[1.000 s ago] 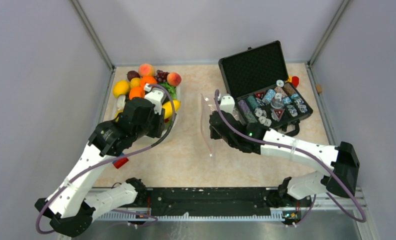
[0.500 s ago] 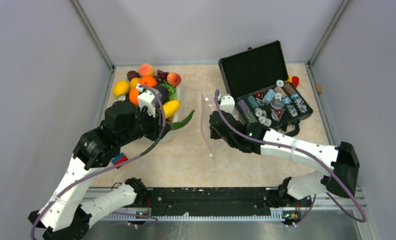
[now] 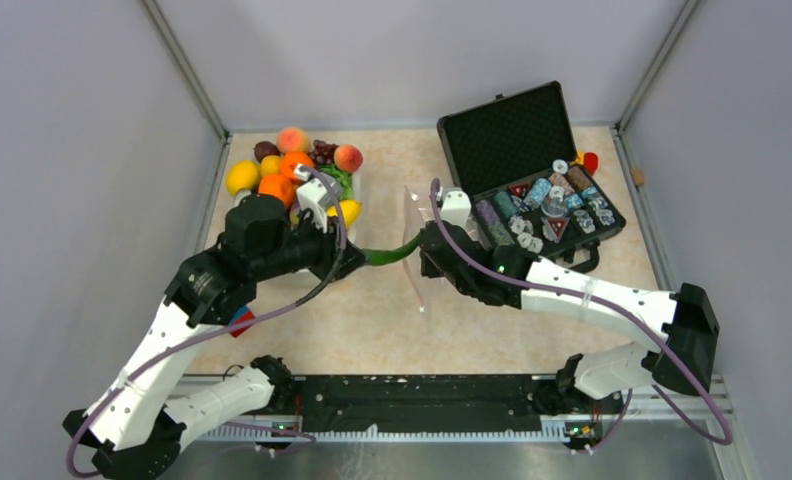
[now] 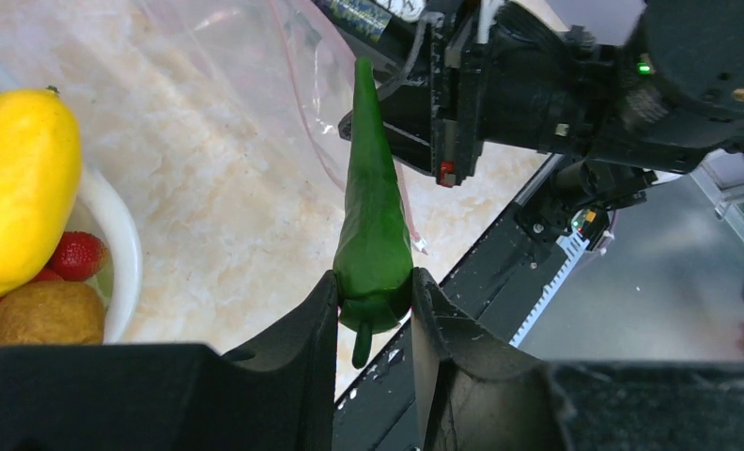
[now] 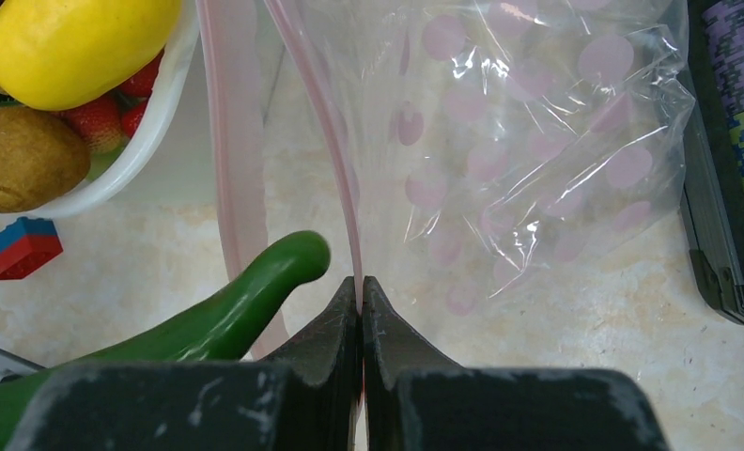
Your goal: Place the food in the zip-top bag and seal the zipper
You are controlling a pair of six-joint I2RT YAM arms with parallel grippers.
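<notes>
My left gripper (image 3: 357,256) (image 4: 374,282) is shut on the stem end of a long green pepper (image 3: 388,255) (image 4: 372,211). The pepper's tip points at the open mouth of the clear zip-top bag (image 3: 412,262) (image 5: 519,122). My right gripper (image 3: 424,248) (image 5: 361,282) is shut on the bag's pink zipper strip (image 5: 326,122) and holds the bag upright. The pepper's tip (image 5: 284,268) is just left of that strip. The rest of the food (image 3: 292,165), with a peach (image 3: 348,157) and a yellow mango (image 4: 16,188) (image 5: 77,38), lies in the white basin (image 4: 124,254).
An open black case (image 3: 532,170) with chips stands at the back right, close behind the bag. A red-and-blue brick (image 5: 21,246) (image 3: 240,320) lies in front of the basin. Grey walls close in both sides and the back.
My left gripper has lifted the green pepper out of the basin and carried it right, to the bag's mouth. The right gripper and the bag have not moved.
</notes>
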